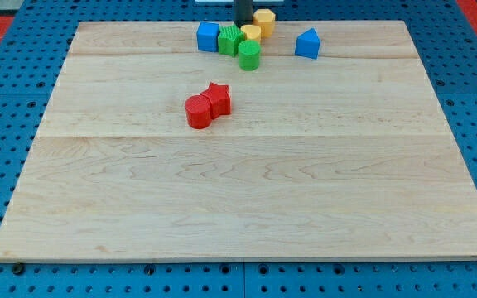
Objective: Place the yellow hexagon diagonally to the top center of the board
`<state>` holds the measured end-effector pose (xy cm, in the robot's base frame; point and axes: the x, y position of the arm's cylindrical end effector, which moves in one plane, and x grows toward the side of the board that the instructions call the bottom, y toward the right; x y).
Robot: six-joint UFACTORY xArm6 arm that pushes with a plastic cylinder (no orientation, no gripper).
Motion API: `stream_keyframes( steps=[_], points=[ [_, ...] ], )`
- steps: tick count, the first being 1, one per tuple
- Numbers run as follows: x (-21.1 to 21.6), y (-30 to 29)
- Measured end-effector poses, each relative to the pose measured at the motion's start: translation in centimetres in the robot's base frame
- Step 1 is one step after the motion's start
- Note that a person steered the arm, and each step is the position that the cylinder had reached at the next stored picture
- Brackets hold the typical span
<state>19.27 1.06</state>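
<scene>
The yellow hexagon (264,20) sits at the board's top edge, a little right of centre. My tip (243,25) is just to its left, touching or nearly touching it. The tip stands just behind a second yellow block (251,34), whose shape I cannot make out. The dark rod comes down from the view's top edge.
A blue cube (208,36), a green star (231,40) and a green cylinder (249,55) cluster left of and below the tip. A blue triangle (307,43) lies to the right. A red cylinder (198,111) and a red star (217,98) touch mid-board. The wooden board (238,215) lies on a blue pegboard.
</scene>
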Motion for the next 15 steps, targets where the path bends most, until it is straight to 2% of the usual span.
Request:
stream_keyframes(
  steps=[2, 3, 5, 6, 7, 8, 9, 10, 11, 12, 13, 15],
  points=[
    [1.0, 3.1],
    [2.8, 5.0],
    [3.0, 13.3],
    [0.0, 14.4],
    [-0.1, 14.4],
    [-0.1, 10.2],
    [5.1, 2.4],
    [7.7, 2.1],
    [10.3, 3.5],
    [10.7, 12.2],
    [6.9, 12.4],
    [4.1, 12.4]
  ],
)
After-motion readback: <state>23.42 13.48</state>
